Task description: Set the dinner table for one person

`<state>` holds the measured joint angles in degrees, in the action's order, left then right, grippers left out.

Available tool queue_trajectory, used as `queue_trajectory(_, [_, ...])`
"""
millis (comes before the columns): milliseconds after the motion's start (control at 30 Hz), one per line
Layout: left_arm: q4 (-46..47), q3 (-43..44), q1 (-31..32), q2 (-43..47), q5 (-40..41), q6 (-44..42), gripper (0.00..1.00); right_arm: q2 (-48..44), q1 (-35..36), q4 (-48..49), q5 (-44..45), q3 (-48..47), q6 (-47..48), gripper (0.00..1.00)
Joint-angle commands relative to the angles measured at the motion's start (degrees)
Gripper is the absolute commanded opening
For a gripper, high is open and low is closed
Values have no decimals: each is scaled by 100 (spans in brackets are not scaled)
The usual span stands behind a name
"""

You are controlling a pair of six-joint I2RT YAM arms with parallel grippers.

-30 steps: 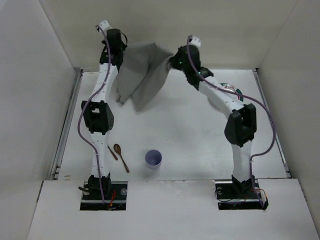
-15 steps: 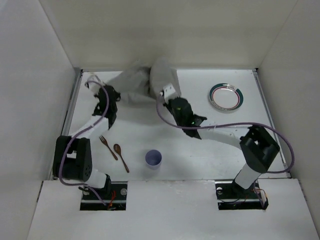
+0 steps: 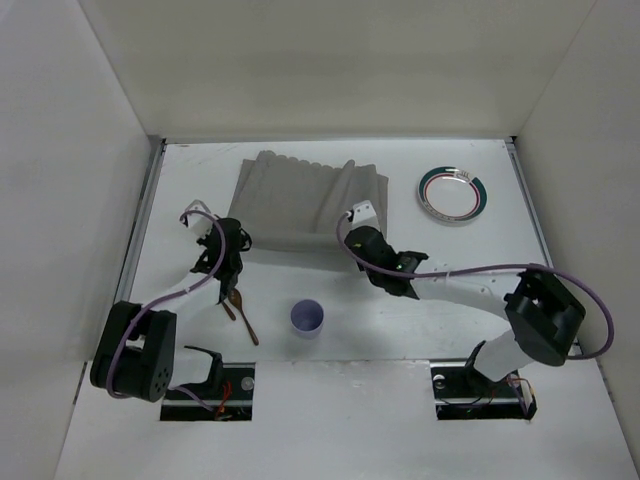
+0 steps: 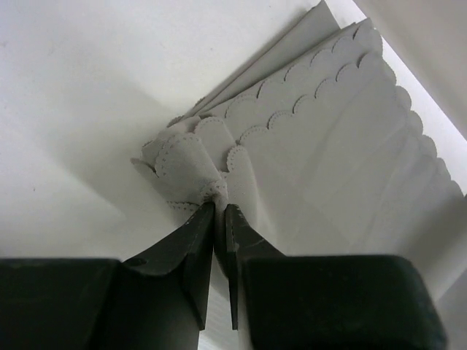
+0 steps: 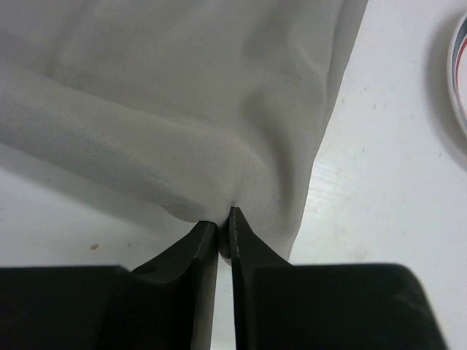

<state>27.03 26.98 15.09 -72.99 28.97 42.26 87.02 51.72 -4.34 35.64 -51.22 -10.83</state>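
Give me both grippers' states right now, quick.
Left gripper: closed, pinching a bunched scalloped corner of the grey rectangular cloth placemat.
Right gripper: closed, pinching a fold at the same placemat's edge.

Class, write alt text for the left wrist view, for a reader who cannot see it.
The left gripper is shut on a bunched corner of the grey scallop-edged cloth placemat. From the pinch, the cloth fans out in pleats toward the upper right across the matte white tabletop.
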Motion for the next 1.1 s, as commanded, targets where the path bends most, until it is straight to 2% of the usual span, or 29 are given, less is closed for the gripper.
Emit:
queue_trajectory(0, [-30,246,147,188,293,-86,11,-474,-166,-557,128,51,-1033,19])
queue_trajectory(100, [-329,264,235,522,328,-192,14,-835,-351,-1103,-319,156,-1491,27])
queue_trajectory(133, [-460,229,261,697,346,-227,18,-949,-378,-1200,-451,226,-1544,33])
queue_trajectory(200, [-689,124,314,1031,407,-245,23,-1300,-413,-1166,-575,445,-1650,53])
queue_trajectory(333, [-892,-96,516,1533,793,-367,34,-1916,-991,-605,-1040,824,-1887,67])
queue_trajectory(433, [-743,34,683,1245,1093,-455,45,-1612,-1747,115,-1654,816,-2089,67])
queue_trajectory(500, [-629,420,736,658,1023,-552,54,-1068,-2108,633,-2007,580,-2212,63])
queue_trajectory(633, [-532,1509,649,-827,742,-894,62,277,-2627,1215,-2324,-324,-2318,61])
queue_trajectory(800, [-611,2810,341,-2252,-39,-1106,63,1342,-3014,1304,-2368,-1240,-2336,55])
queue_trajectory(1067, [-1190,4490,-177,-4073,-1630,-448,57,2213,-3296,1067,-2931,-1952,-2476,52])
